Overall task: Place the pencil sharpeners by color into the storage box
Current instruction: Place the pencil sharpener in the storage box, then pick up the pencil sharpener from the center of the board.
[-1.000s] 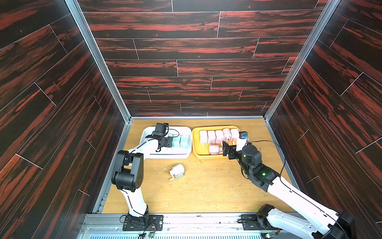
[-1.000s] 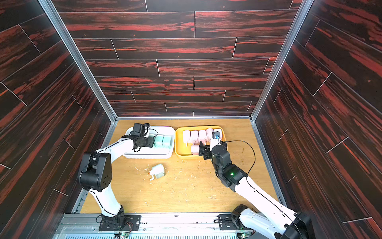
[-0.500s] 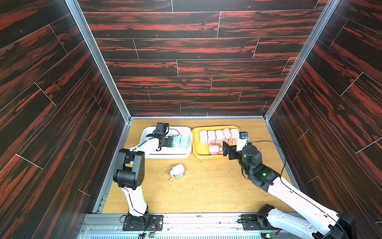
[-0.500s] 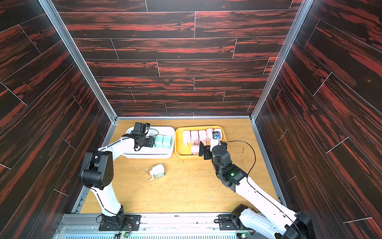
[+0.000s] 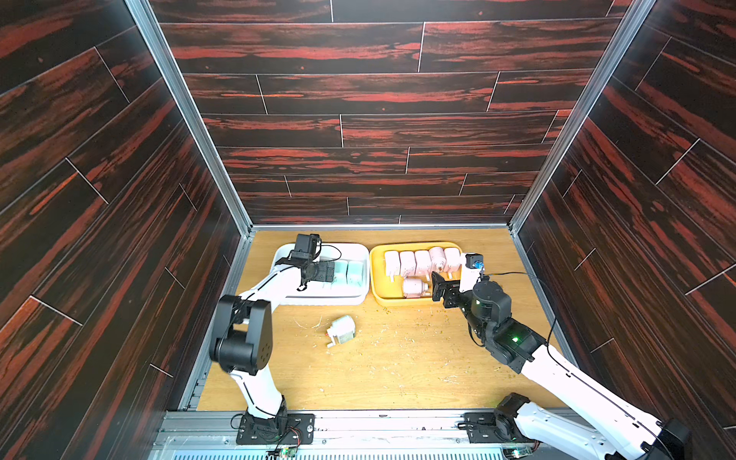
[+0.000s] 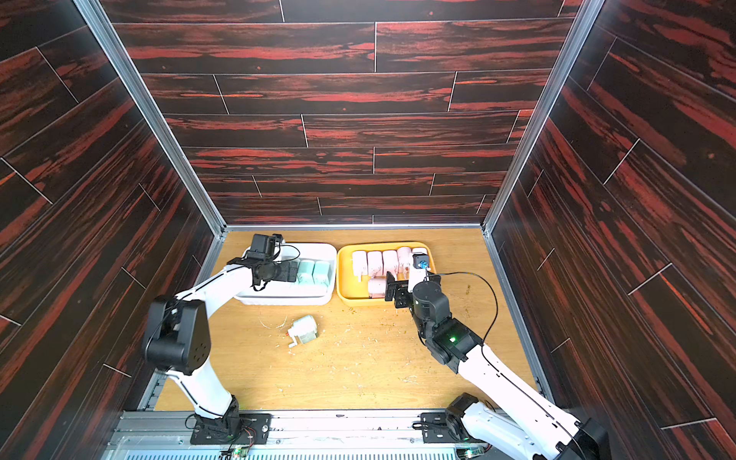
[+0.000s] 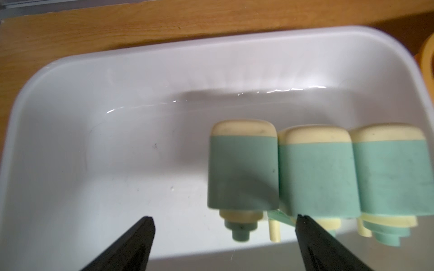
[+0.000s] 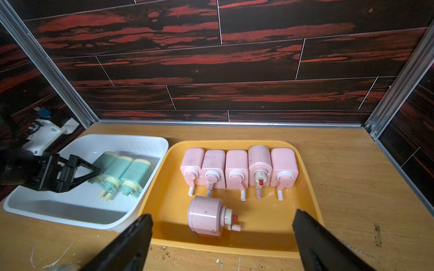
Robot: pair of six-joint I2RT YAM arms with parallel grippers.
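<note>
Mint green sharpeners [image 7: 314, 169], three, lie side by side in the white tray [image 7: 94, 98]; a fourth [image 5: 341, 329] lies on the table [image 5: 398, 358]. Six pink sharpeners [image 8: 236, 167] occupy the yellow tray [image 8: 303, 169]. Left gripper [image 7: 223, 237] and right gripper [image 8: 220, 234] stand spread, holding nothing.

Both arms extended — left end effector [image 7: 223, 225] and right end effector [image 8: 222, 223] spread wide

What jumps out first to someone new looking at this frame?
The yellow tray at the back of the table, with five pink sharpeners in a row and a sixth lying in front. Beside it, the white bin holds three green sharpeners, the left claw open before them. One green sharpener lies alone on the table.
</note>
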